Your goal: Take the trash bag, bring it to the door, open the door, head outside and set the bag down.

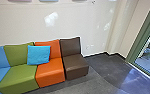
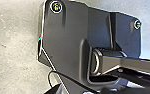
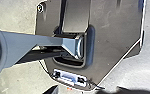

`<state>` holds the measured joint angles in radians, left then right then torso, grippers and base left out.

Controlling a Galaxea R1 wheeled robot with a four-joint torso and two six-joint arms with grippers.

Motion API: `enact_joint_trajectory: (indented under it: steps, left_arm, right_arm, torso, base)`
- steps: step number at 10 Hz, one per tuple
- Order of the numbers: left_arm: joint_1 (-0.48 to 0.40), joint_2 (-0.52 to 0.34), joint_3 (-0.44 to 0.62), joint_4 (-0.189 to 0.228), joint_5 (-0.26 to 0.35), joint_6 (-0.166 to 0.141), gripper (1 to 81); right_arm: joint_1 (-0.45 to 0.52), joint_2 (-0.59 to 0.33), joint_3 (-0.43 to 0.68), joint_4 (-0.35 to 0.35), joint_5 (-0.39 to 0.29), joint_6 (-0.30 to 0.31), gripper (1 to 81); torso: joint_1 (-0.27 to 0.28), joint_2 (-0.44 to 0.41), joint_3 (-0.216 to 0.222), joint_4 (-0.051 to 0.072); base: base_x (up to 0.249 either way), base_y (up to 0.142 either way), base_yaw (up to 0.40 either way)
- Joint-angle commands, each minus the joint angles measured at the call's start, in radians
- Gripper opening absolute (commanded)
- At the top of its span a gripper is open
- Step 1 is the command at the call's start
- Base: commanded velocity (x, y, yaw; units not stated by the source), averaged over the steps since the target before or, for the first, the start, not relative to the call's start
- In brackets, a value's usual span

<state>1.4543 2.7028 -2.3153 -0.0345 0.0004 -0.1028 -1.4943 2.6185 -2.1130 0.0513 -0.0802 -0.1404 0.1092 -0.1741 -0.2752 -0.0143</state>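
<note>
One green-framed glass door (image 1: 141,37), ahead and rightward of left gripper (image 2: 91,90), right gripper (image 3: 87,90).
Both grippers: can't tell if apart, together or clamped.

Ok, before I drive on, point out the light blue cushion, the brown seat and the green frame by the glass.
Light blue cushion (image 1: 38,55): head view, middle of its front face.
Brown seat (image 1: 76,65): head view, top of the sitting part.
Green frame (image 1: 142,37): head view, its upright part.
</note>
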Motion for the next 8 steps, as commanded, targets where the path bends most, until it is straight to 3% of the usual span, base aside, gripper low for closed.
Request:
enact_joint_trajectory:
  steps: [1, 2, 4, 5, 7, 8]
  left_arm:
    - [-0.074, -0.023, 0.025, -0.073, 0.124, 0.002, 81.1]
    - [-0.094, -0.024, 0.025, -0.087, 0.151, 0.002, 81.1]
    - [-0.128, -0.027, 0.030, -0.111, 0.168, 0.002, 81.1]
    - [-0.148, -0.045, 0.072, -0.119, 0.206, 0.002, 81.1]
    - [-0.180, -0.095, 0.143, -0.130, 0.208, 0.002, 81.1]
    - [-0.200, -0.109, 0.143, -0.150, 0.210, 0.002, 81.1]
  right_arm:
    - [0.067, -0.110, 0.120, 0.051, -0.098, 0.005, 81.1]
    - [0.073, -0.134, 0.140, 0.070, -0.098, 0.005, 81.1]
    - [0.081, -0.173, 0.177, 0.096, -0.096, 0.007, 81.1]
    - [0.087, -0.188, 0.189, 0.111, -0.098, 0.005, 81.1]
    - [0.093, -0.223, 0.228, 0.114, -0.098, 0.005, 81.1]
    - [0.096, -0.255, 0.264, 0.117, -0.096, 0.005, 81.1]
  torso:
    - [0.063, -0.097, 0.003, 0.000]
    - [0.081, -0.126, -0.025, 0.000]
    - [0.116, -0.179, -0.041, 0.000]
    - [0.139, -0.215, -0.044, 0.000]
    - [0.183, -0.285, -0.045, 0.000]
    - [0.234, -0.365, -0.045, 0.000]
  base:
    - [0.000, 0.000, 0.000]
    - [0.000, 0.000, 0.000]
    - [0.000, 0.000, 0.000]
    - [0.000, 0.000, 0.000]
    - [0.000, 0.000, 0.000]
    - [0.000, 0.000, 0.000]
